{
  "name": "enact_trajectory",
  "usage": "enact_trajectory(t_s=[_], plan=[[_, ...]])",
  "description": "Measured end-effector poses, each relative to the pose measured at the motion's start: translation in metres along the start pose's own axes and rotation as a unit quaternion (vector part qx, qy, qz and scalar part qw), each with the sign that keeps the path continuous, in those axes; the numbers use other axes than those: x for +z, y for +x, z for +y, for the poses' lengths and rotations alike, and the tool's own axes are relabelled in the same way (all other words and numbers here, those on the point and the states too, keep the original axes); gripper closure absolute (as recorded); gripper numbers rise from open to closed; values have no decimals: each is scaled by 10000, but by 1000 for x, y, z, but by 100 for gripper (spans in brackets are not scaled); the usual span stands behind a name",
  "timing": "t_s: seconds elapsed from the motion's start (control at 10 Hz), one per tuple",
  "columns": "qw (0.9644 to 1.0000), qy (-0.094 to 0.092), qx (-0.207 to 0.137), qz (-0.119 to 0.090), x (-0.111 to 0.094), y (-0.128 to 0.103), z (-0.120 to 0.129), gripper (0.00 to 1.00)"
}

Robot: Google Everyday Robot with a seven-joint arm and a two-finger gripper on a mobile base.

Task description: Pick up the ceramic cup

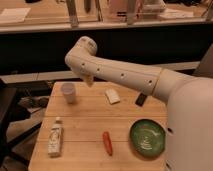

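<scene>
The ceramic cup [68, 92] is small and pale white-grey. It stands upright at the back left of the wooden table [85, 122]. My white arm reaches in from the right and bends at an elbow above the table's back edge. My gripper [89, 80] shows only as a yellowish tip hanging below the arm. It is just right of the cup and slightly above it. It holds nothing that I can see.
A flat white block [112, 96] and a small dark object [141, 99] lie at the back middle and right. A green bowl [148, 136] sits front right. A red-orange vegetable [107, 143] lies front middle, and a white bottle [55, 140] lies front left.
</scene>
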Motion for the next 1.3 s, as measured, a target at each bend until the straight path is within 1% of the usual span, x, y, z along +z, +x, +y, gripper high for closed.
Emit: enact_trajectory(t_s=[0.1,0.3,0.5,0.8,1.3], plan=[[10000,7,-21,-34,4,-2,0,20],[9997,69,-177,-145,14,-11,-6,20],[9993,103,-277,-215,21,-17,-10,20],[9985,137,-389,-363,41,-23,-7,20],[9956,227,-630,-650,74,-38,-10,20]])
